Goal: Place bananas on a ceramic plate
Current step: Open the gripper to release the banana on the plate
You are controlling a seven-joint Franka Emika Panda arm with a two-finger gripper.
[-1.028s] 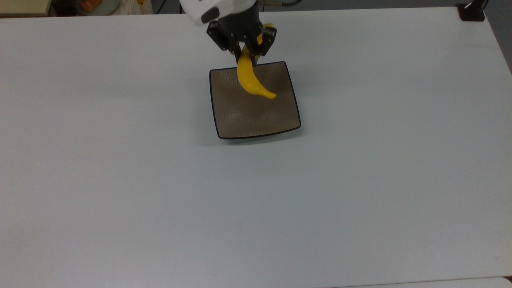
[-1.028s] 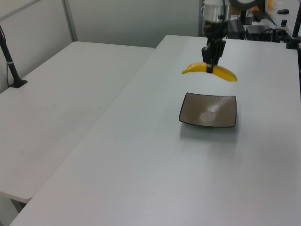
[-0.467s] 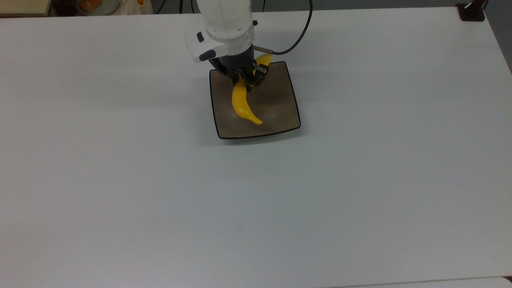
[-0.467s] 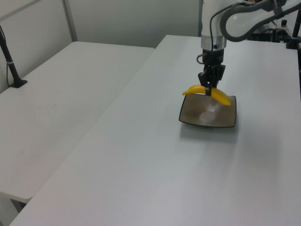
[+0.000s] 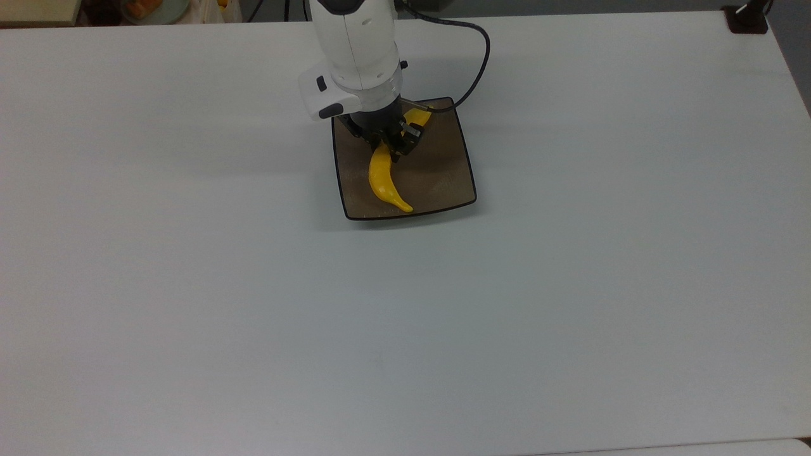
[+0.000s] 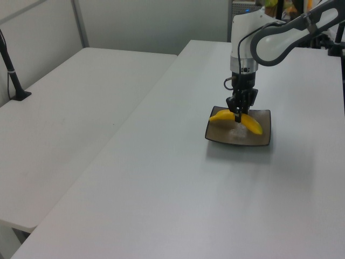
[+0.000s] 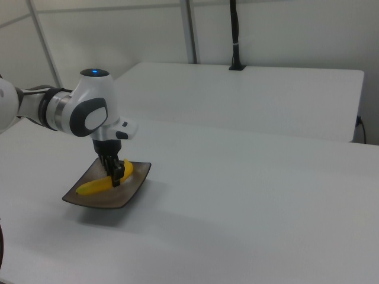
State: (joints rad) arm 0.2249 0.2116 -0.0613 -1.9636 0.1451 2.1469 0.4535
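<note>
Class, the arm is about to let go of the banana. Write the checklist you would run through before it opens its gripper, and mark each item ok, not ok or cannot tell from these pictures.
1. Banana lies over the ceramic plate, inside its rim in the top view: ok.
2. Gripper is shut on the banana near its middle: ok.
3. Banana is low enough to release; in the right view it sits at plate level, but actual contact: cannot tell.
4. Plate sits flat on the white table, well away from its edges: ok.
5. Black cable hangs beside the plate's far corner, not under the gripper: ok.
</note>
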